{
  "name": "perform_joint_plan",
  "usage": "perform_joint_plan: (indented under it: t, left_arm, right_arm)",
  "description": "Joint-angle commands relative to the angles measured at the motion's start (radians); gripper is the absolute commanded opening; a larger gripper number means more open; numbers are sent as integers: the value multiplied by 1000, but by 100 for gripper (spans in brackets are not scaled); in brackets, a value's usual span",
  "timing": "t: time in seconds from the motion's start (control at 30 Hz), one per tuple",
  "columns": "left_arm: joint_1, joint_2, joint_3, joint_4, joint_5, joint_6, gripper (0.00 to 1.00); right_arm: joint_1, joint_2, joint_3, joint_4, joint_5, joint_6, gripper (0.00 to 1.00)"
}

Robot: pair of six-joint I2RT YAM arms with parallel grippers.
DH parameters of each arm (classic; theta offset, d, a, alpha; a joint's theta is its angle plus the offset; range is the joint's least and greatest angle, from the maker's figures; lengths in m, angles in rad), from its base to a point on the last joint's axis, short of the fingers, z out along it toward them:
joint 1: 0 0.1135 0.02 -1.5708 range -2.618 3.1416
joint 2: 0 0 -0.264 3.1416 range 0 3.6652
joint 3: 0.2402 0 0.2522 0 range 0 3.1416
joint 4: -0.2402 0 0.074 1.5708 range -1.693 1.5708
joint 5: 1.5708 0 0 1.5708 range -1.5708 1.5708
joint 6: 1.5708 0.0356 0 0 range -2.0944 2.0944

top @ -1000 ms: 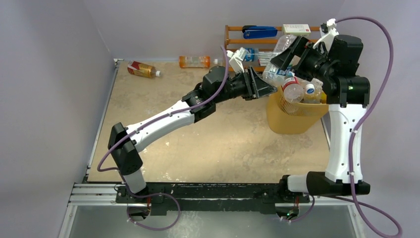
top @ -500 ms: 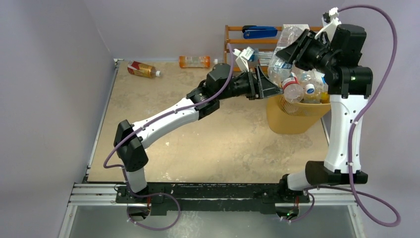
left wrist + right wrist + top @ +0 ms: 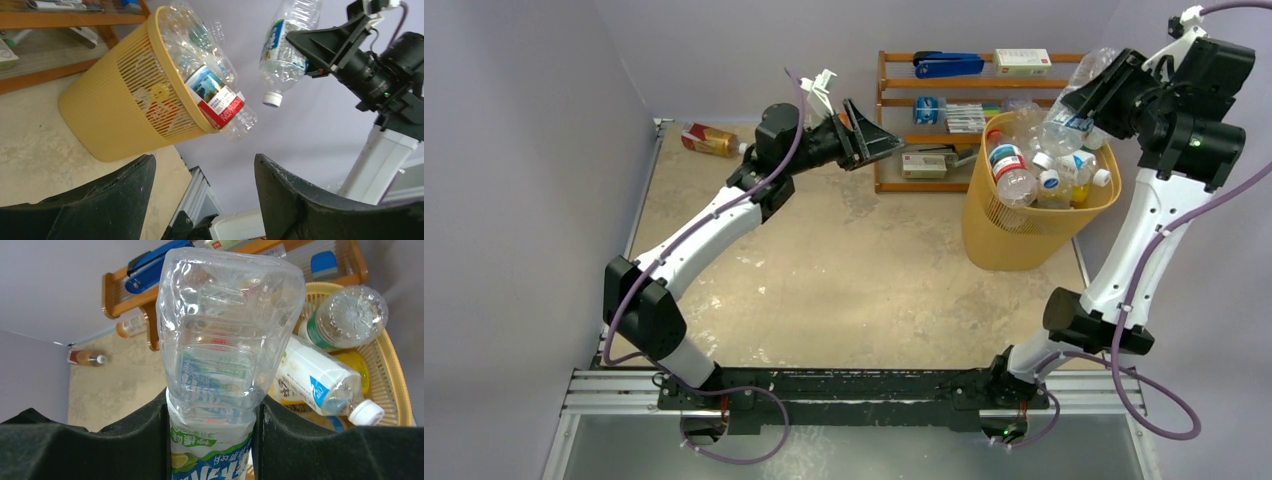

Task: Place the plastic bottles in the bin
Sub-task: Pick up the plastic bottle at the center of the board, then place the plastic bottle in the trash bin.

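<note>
Clear plastic bottles (image 3: 1014,180) heap above the yellow latticed plastic bin (image 3: 1009,238) (mouth crowded); beige tabletop (image 3: 854,270) lies open leftward.

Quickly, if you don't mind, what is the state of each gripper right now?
Left gripper: open, holding nothing.
Right gripper: closed on a clear plastic bottle.

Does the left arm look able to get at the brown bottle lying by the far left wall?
Probably yes. The left gripper is open and empty, and the brown bottle lies uncovered just left of that arm's wrist, with nothing between them.
</note>
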Motion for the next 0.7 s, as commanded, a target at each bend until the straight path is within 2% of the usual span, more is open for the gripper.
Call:
perform_joint_plan:
  t: [0.0, 0.3, 0.47, 0.67]
  left_arm:
    - [9, -48, -17, 40, 106, -10, 72]
    - [32, -54, -37, 6, 159, 9, 73]
    - [32, -44, -52, 14, 160, 9, 74]
    - [32, -18, -41, 23, 160, 10, 74]
  right_arm:
    - [-72, -48, -62, -13, -98, -72, 34]
    - [-199, -17, -77, 3, -188, -107, 40]
    - [-202, 29, -54, 35, -234, -113, 46]
    - [-202, 80, -19, 59, -255, -122, 48]
